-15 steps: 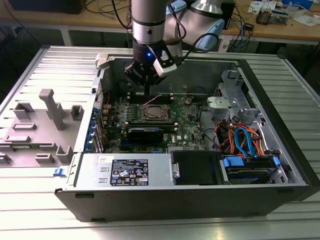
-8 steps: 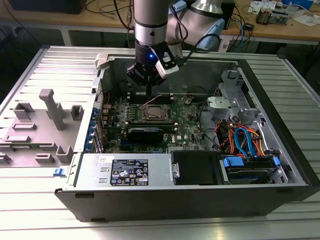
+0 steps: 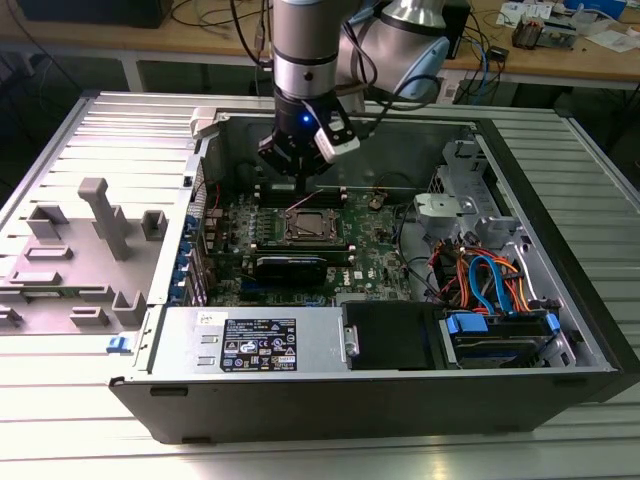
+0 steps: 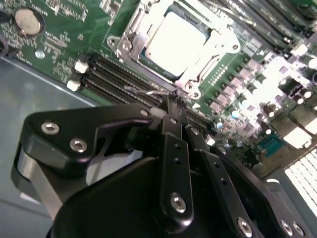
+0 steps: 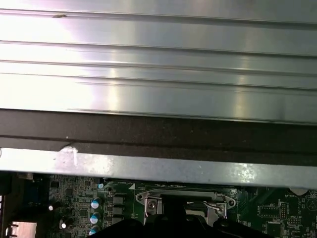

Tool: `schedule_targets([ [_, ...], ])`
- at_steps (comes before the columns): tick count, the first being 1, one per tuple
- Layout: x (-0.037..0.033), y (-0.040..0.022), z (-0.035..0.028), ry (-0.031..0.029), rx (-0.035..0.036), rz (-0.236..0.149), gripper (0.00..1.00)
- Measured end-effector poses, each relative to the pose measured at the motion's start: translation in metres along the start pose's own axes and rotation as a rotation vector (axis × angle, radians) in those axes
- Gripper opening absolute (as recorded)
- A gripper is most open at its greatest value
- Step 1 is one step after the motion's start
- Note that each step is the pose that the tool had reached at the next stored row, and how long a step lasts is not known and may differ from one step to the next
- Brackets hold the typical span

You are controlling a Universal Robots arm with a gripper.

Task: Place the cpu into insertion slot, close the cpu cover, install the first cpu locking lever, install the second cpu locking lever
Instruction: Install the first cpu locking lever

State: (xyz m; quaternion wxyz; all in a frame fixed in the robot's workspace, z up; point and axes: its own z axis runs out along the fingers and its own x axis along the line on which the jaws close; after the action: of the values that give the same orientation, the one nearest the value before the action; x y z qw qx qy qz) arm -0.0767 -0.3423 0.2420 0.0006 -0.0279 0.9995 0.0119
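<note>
The cpu [image 4: 173, 39] lies flat in the insertion slot [image 3: 287, 229] of the green motherboard, its silver top facing up. The grey-metal cpu cover [image 4: 130, 30] lies down around it, framing the chip. A thin wire locking lever [image 4: 147, 92] angles out from the socket's far side, also visible in the first wrist view [image 5: 214, 205]. My gripper [image 4: 174, 100] hangs low inside the case just behind the socket [image 3: 300, 180]. Its black fingers [image 4: 171, 129] are shut together, tips at the lever's free end. Whether the wire is pinched or only touched is hidden.
Black memory slots [image 4: 114, 82] run beside the socket, and a coin battery [image 4: 26, 20] sits farther off. The open case has a power supply [image 3: 250, 345] in front and a drive cage with cables [image 3: 490, 285] on the exterior view's right. A grey plastic shroud [image 3: 90, 250] lies outside.
</note>
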Motion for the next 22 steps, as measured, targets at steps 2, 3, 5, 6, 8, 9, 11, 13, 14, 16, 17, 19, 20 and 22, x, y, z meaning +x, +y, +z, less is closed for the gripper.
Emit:
schedule_targets([
  [2, -0.0012, 0.0001, 0.0021, 0.0000, -0.0008, 0.000, 0.11],
  [3, -0.0021, 0.0003, 0.0032, -0.0001, -0.0012, 0.000, 0.11],
  [5, -0.0029, 0.0010, 0.0046, 0.0000, -0.0017, 0.001, 0.11],
  [6, -0.0033, 0.0015, 0.0052, -0.0002, -0.0020, 0.001, 0.11],
  [8, -0.0041, 0.0024, 0.0056, -0.0002, -0.0020, 0.001, 0.11],
  [9, -0.0047, 0.0028, 0.0057, -0.0001, -0.0019, 0.001, 0.11],
  [11, -0.0060, 0.0039, 0.0059, -0.0001, -0.0020, 0.001, 0.11],
  [13, -0.0073, 0.0049, 0.0062, -0.0003, -0.0021, 0.001, 0.11],
  [14, -0.0080, 0.0052, 0.0064, -0.0002, -0.0021, 0.001, 0.11],
  [16, -0.0107, 0.0055, 0.0074, -0.0002, -0.0021, 0.001, 0.11],
  [17, -0.0117, 0.0054, 0.0080, -0.0001, -0.0020, 0.001, 0.11],
  [19, -0.0136, 0.0054, 0.0092, -0.0001, -0.0020, 0.001, 0.11],
  [20, -0.0138, 0.0053, 0.0097, -0.0001, -0.0019, 0.001, 0.11],
  [22, -0.0138, 0.0053, 0.0101, -0.0001, -0.0020, 0.001, 0.11],
])
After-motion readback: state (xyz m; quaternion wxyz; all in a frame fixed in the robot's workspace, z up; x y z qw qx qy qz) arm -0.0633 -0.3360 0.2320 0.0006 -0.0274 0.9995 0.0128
